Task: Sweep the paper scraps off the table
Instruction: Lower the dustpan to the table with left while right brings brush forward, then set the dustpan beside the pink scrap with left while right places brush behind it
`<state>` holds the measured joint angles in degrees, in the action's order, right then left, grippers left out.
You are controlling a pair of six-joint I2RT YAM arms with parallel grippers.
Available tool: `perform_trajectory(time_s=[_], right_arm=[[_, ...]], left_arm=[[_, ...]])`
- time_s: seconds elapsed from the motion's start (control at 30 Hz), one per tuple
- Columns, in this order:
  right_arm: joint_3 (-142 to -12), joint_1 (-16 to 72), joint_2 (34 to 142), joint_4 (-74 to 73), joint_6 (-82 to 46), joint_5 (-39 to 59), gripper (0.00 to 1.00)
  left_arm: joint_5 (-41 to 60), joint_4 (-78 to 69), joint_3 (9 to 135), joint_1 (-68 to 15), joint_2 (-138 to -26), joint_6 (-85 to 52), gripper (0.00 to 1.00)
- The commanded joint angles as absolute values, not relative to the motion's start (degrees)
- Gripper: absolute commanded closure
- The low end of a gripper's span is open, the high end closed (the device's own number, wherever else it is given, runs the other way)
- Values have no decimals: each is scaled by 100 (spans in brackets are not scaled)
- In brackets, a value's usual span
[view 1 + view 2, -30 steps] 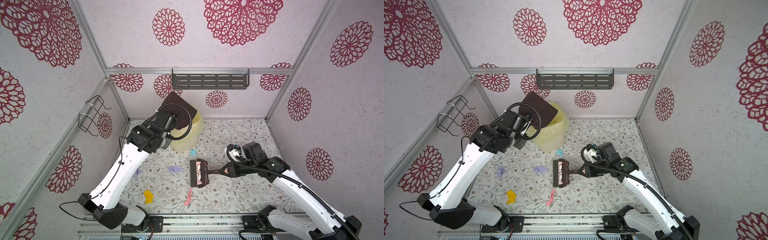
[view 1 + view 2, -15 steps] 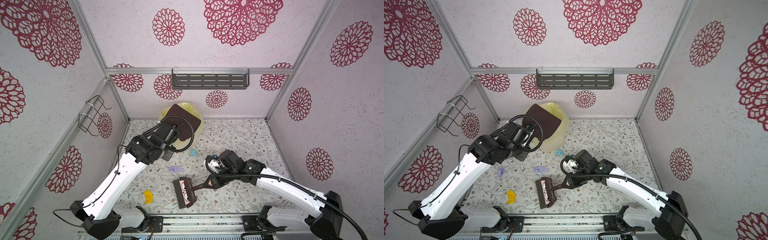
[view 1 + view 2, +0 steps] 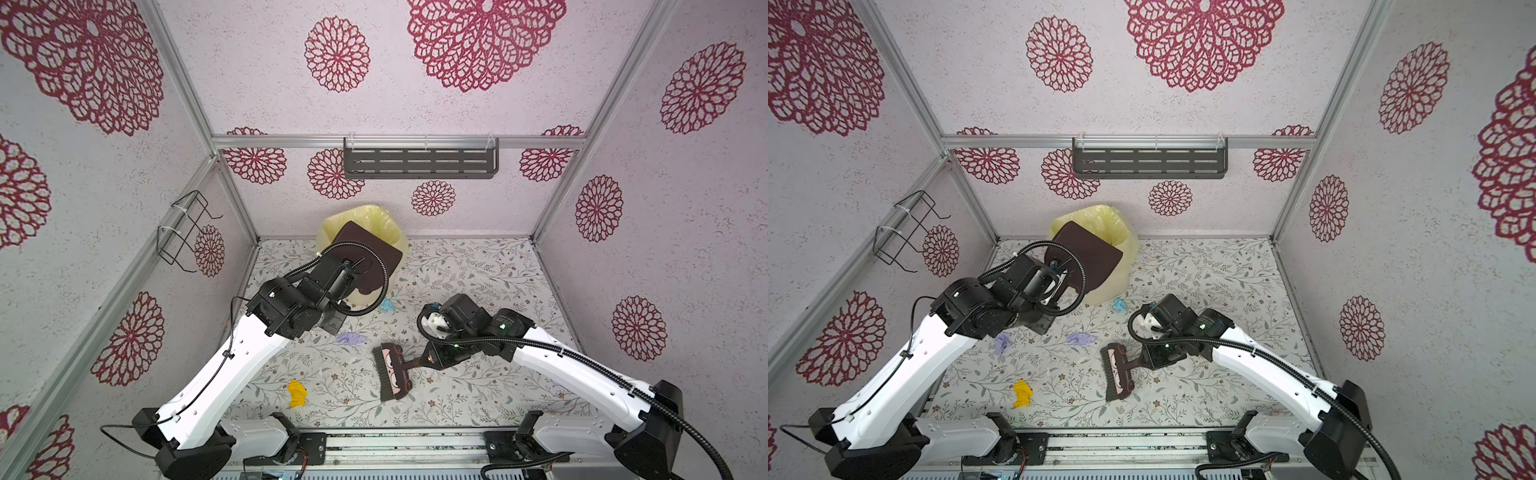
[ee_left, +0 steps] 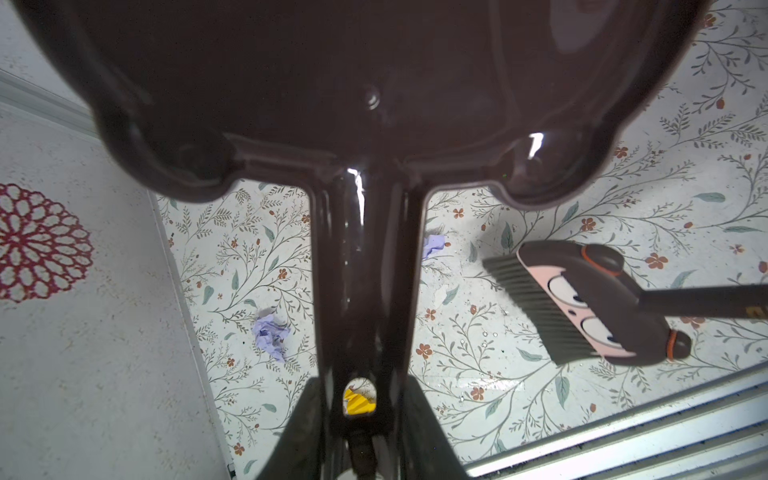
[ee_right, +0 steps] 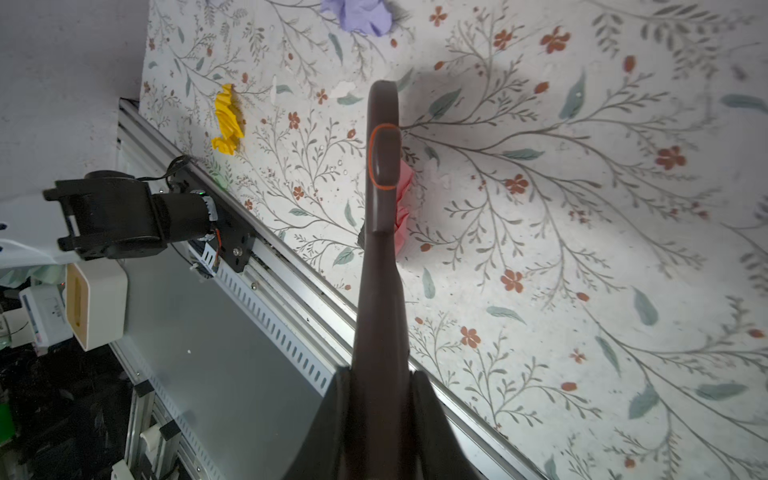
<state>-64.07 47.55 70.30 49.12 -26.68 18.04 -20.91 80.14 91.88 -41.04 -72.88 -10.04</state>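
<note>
My left gripper (image 4: 359, 386) is shut on the handle of a dark brown dustpan (image 3: 361, 257), held tilted above the table (image 3: 478, 270) in front of a yellow bin bag (image 3: 386, 224). A brown hand brush (image 3: 390, 372) with a cartoon face is held by its handle in my shut right gripper (image 5: 380, 374), bristles down near the front middle. Paper scraps lie loose: a yellow one (image 3: 297, 392), a lilac one (image 3: 351, 338), a second lilac one (image 3: 1003, 343) and a light blue one (image 3: 388, 305). A pink scrap (image 5: 402, 208) sits against the brush head.
The yellow-bagged bin stands at the back left of the table. A grey slotted shelf (image 3: 419, 164) hangs on the back wall and a wire rack (image 3: 187, 232) on the left wall. A metal rail (image 3: 395, 444) runs along the front edge.
The brush swung toward the front left, then back a little to the right; the pink scrap now lies against its head. The dustpan came down from over the bin toward the table.
</note>
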Motion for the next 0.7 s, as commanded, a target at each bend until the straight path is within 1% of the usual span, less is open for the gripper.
perform_trajectory(time_s=[0.0,0.17,0.33,0.53,0.67], right_arm=[[-6680,4338,6716,5786,-2244,1062,100],[-6891,3817,6517,6214,-1952,996,100],[-7433,3398,6366,6549,-1759,1152,100],[-7926,3176,6510,7198,-1478,502,100],[-8081,3120,6589,7433,-1412,51,100]], left_arm=[[-1922,8053,9149,-4282,-7188,-1200,100],[-1617,8101,9065,-4501,-7284,-1389,100],[-1197,8187,8803,-4793,-7347,-1803,100],[-515,7993,8146,-5337,-7400,-2471,100],[-148,7839,7555,-5535,-7394,-2883,100]])
